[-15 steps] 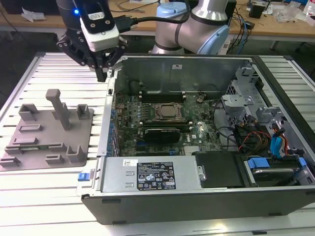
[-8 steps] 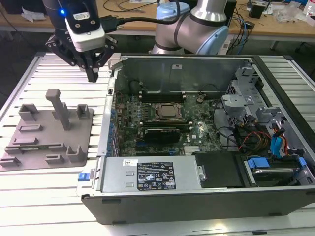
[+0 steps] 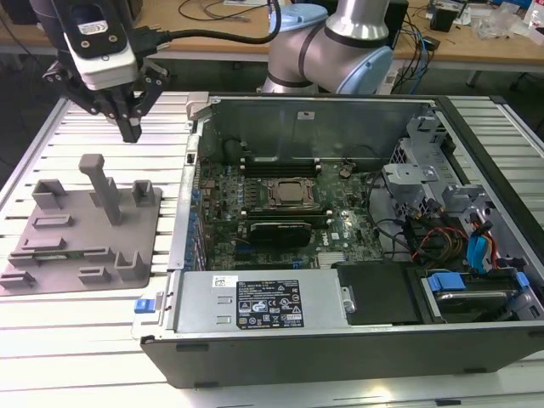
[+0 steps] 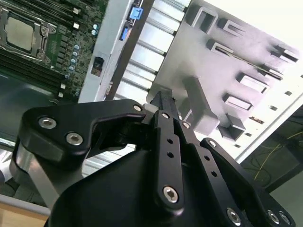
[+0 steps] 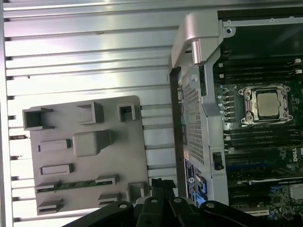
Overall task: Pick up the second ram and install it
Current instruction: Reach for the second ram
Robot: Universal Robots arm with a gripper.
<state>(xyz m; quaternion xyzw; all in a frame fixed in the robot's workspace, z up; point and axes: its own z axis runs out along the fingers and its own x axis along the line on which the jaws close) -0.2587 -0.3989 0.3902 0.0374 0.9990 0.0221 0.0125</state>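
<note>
My gripper (image 5: 158,183) cut by the first wrist view's edge, second ram (image 5: 75,185) half sunk in tray (image 5: 135,142), its detail too small for me

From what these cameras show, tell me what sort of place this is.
Probably a robotics lab for computer assembly: an open computer case on a slatted metal table, a robot arm behind it, and cable-strewn wooden desks beyond.

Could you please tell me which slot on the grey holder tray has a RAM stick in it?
The long one holding the green second ram, between two low brackets on the tray; the other slots look empty.
</note>
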